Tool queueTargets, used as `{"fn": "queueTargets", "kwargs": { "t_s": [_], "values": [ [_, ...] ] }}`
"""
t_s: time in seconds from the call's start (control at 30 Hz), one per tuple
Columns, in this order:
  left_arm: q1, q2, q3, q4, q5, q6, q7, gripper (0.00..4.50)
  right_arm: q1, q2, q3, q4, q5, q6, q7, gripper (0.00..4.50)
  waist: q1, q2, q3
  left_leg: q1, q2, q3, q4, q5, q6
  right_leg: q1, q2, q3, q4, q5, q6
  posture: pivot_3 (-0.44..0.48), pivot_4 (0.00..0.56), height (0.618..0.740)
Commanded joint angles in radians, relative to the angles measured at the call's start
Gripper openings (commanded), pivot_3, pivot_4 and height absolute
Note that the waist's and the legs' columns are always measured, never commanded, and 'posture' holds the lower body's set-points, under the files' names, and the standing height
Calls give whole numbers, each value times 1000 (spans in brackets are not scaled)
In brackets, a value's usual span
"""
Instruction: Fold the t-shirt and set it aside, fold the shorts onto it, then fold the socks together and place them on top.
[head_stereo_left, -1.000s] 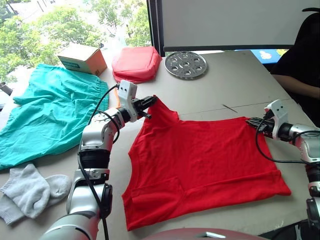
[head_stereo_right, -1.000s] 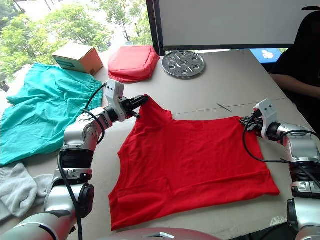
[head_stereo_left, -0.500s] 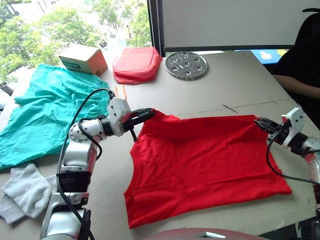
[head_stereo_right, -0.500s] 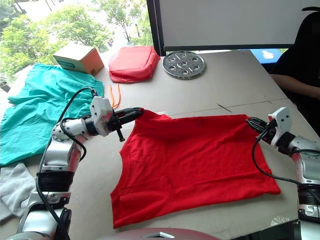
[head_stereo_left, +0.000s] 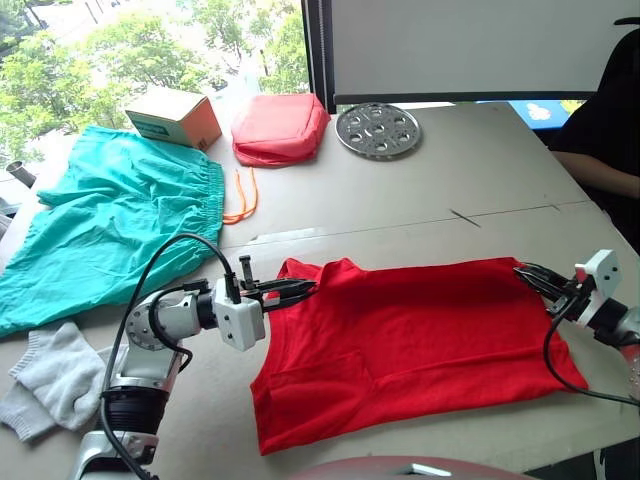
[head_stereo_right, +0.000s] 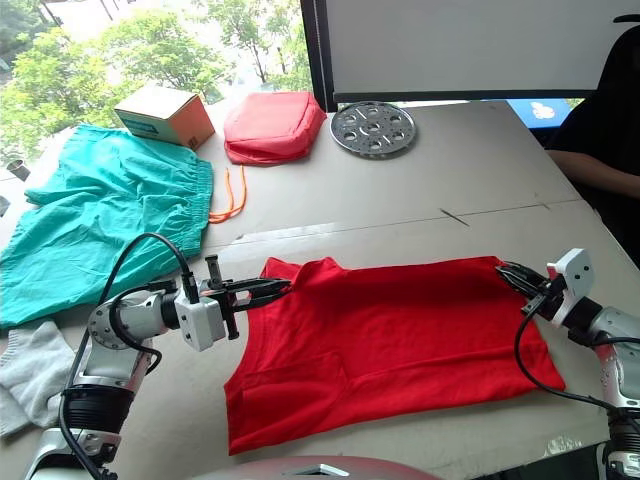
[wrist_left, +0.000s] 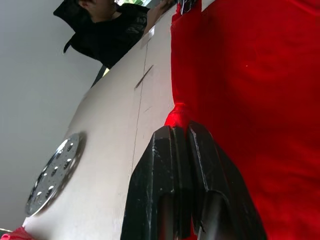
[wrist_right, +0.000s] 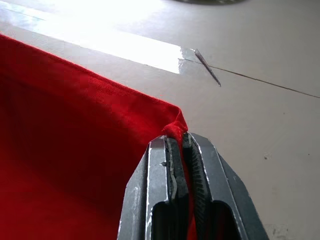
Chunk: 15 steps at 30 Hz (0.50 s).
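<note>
The red t-shirt (head_stereo_left: 420, 340) lies on the table, its far edge drawn toward me. My left gripper (head_stereo_left: 305, 290) is shut on the shirt's far left corner, and in the left wrist view the black fingers (wrist_left: 172, 165) pinch a nub of red cloth. My right gripper (head_stereo_left: 530, 275) is shut on the far right corner, the fold caught between its fingers (wrist_right: 175, 165). The teal shorts (head_stereo_left: 110, 225) are spread at the left, with the orange drawstring (head_stereo_left: 243, 195) trailing beside them. The grey socks (head_stereo_left: 55, 375) lie at the near left.
At the back stand a cardboard box (head_stereo_left: 175, 116), a salmon-red pouch (head_stereo_left: 282, 127) and a perforated metal disc (head_stereo_left: 377, 130). A person in black sits at the far right (head_stereo_left: 605, 120). The table's front edge (head_stereo_left: 450, 450) runs just below the shirt.
Both grippers have pulled the shirt's far edge toward me, so the cloth now covers less depth. The left arm has moved toward me at about the same height. The camera view has shifted slightly.
</note>
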Motion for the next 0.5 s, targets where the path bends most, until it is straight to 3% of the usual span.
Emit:
{"fn": "queueTargets", "kwargs": {
  "t_s": [0.03, 0.23, 0.5],
  "values": [
    [-11, 24, -2, 86, 59, -132, 57, 0, 19, -2, -50, -33, 16, -24, -14, 64, 0, 1, 0, 0, 0, 0, 0, 0, 0, 0, 0, 0, 0, 0, 0, 0, 150, 740],
    [-23, 59, -2, 247, 170, -337, 169, 0, 82, 8, -71, -63, 21, -63, -45, 64, 1, 1, 0, 0, 0, 1, 0, 0, 0, -1, 0, 0, 0, 0, 0, 0, 150, 740],
    [-34, 50, -13, 293, 324, -468, 331, 0, 188, 28, -79, -179, 1, -98, -76, 64, 1, 1, -1, 0, 0, 2, -1, 0, 0, -2, 0, -1, 0, 0, 1, 0, 150, 740]
  ]
}}
